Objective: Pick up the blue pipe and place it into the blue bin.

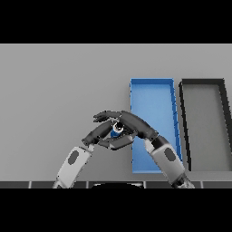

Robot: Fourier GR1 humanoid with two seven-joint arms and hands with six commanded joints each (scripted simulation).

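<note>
The blue pipe [115, 132] is small, and only a bit of it shows between my two hands, just left of the blue bin [152, 82]. My right hand [132, 123] reaches in from the lower right, its fingers arched over the pipe and its thumb curled under it. My left hand [96, 133] comes in from the lower left with relaxed fingers and meets the pipe from the left side. Most of the pipe is hidden by the fingers. The blue bin is a long open tray with a bare floor.
A black bin [202, 82] of the same shape stands right beside the blue bin, on its right. My right forearm [166, 158] crosses the near right corner of the blue bin. Grey table [59, 90] spreads to the left and behind.
</note>
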